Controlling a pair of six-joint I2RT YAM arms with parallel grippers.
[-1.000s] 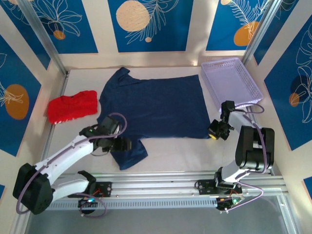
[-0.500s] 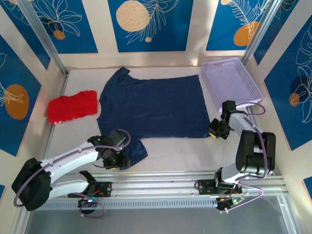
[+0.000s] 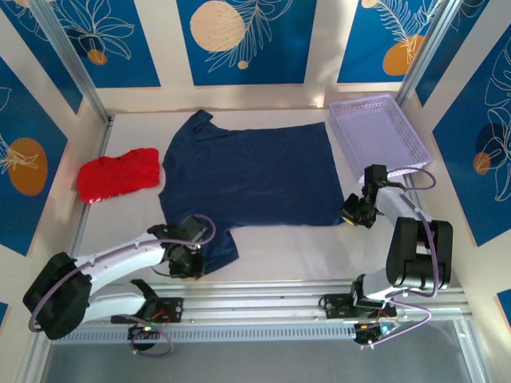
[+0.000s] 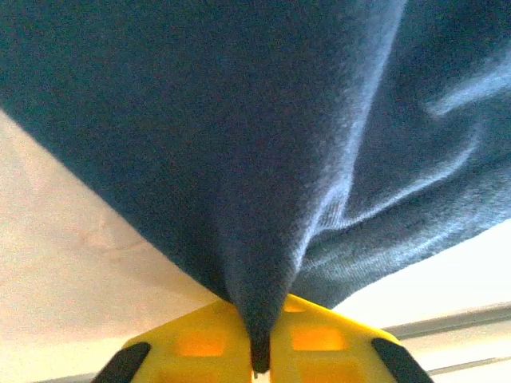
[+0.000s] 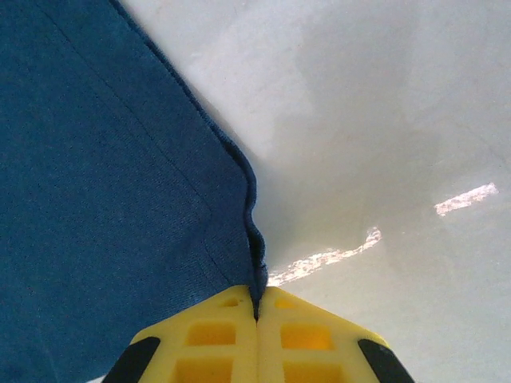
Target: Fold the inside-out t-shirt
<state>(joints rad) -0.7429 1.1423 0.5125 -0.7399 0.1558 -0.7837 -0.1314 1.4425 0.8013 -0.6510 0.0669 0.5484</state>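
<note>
near the table's (image 3: 295, 249) near edge, the left gripper (image 3: 192, 263) is closed tight on the near sleeve of the inside-out t-shirt (image 3: 255, 175). in the left wrist view the navy cloth gathers into a fold pinched between the yellow fingers (image 4: 200, 343). toward the right edge, the right gripper (image 3: 355, 214) is clamped on the shirt's near hem corner, the seam edge caught between its fingers (image 5: 215, 335). the shirt lies spread flat across the middle of the table, its long axis running left to right, neck toward the left edge, hem toward the right edge. a red garment (image 3: 118, 174) sits by the left edge, apart from the shirt. a lilac basket (image 3: 382, 132) occupies the far right corner.
</note>
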